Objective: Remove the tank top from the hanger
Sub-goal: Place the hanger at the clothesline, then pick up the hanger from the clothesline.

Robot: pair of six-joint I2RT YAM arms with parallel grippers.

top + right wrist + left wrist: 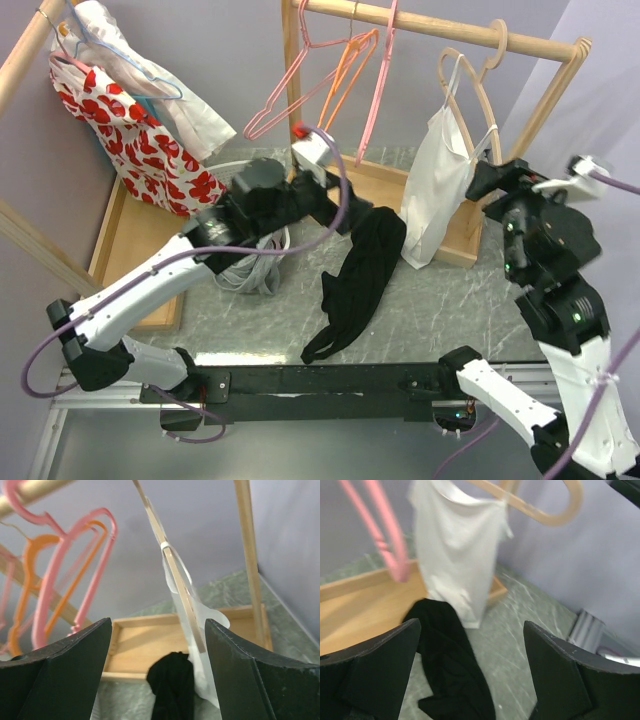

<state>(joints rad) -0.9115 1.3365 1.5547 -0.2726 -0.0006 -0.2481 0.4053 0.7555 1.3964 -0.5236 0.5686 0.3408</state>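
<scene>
Tray base (pixel 378 185) of the right rack catches the hem of the white tank top (pixel 430 195), which hangs from a wooden hanger (pixel 181 591). A black garment (pixel 365 270) spills from tray onto table. Left gripper (pixel 471 627) and right gripper (pixel 158 625) gape wide, empty.

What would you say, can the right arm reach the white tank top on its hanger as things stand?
Probably yes: the right gripper is open and faces the hanger and tank top, with nothing between them. The black garment lies lower, on the table.
</scene>
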